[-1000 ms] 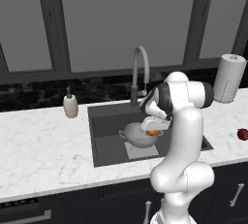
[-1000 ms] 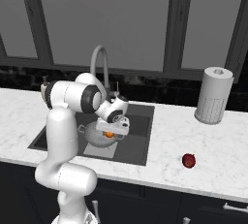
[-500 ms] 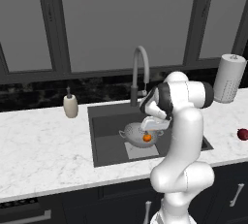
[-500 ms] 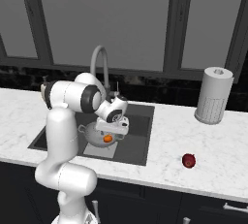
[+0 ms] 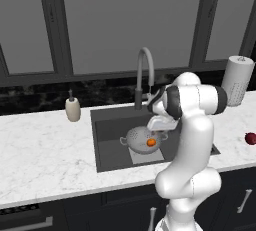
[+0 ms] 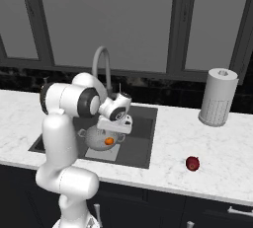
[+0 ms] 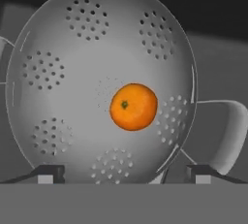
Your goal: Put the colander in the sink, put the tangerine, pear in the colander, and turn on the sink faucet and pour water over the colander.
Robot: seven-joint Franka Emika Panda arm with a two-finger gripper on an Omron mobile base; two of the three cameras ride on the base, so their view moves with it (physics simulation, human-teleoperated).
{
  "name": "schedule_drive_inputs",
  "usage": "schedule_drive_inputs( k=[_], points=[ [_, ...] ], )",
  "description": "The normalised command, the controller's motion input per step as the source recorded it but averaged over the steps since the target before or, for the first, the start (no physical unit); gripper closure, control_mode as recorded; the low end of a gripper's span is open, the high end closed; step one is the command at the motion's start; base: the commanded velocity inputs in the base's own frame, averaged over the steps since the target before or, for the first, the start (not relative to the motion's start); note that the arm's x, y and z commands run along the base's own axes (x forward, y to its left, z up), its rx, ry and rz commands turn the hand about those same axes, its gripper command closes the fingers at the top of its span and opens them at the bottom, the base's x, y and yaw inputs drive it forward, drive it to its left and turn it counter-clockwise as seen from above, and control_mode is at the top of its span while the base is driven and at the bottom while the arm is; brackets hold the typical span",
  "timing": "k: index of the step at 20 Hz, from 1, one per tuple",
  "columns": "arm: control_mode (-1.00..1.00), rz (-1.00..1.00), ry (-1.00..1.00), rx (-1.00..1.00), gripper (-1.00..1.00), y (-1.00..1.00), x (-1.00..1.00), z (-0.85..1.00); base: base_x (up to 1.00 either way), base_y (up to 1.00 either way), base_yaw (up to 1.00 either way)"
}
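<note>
The tool (image 7: 124, 173) hangs just above the colander (image 7: 99, 80) with its fingertips (image 7: 47, 173) spread wide and nothing between them. The tangerine (image 7: 133, 106) lies free in the bowl of the colander, a little off its centre, and the colander stands in the sink (image 5: 107, 132) on the lighter patch of the basin floor.

The pear (image 6: 192, 163) is well apart from all this, on the tabletop (image 6: 222, 148) to the right of the sink and in front of the paper towel roll (image 6: 217, 96). It is roundish, so a grasp that meets it off-centre could send it rolling toward the tabletop's front edge or squirt it out of the fingertips.

The nearer risk sits at the colander. The tool is close over the rim, and a sideways pull-out before rising could catch a loop handle (image 7: 220, 133), tip the light bowl and spill the tangerine into the basin. From the base views it is hard to judge how much clearance the fingertips have above the rim, so a straight lift looks the safer exit.

The sink faucet (image 5: 144, 77) stands just behind the arm's wrist; a wide swing toward the pear leads away from its gooseneck. Its spout also seems to end behind the colander, not over it, so water might miss the fruit unless the spout is turned.
</note>
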Motion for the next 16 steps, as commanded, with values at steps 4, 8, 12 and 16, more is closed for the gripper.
schedule_drive_inputs(
  k=[4,8,12,16],
  points=[
    [-1.0,-0.01,-0.01,0.0,-1.0,-0.1,-0.51,0.76,0.0,0.0,0.0],
    [-1.0,-0.02,0.0,0.0,-1.0,-0.35,-0.68,0.72,0.0,0.0,0.0],
    [-1.0,-0.08,0.0,0.0,-1.0,-0.49,-0.72,0.61,0.0,0.0,0.0],
    [-1.0,-0.12,0.08,0.0,-1.0,-0.54,-0.67,0.56,0.0,0.0,0.0]
  ],
)
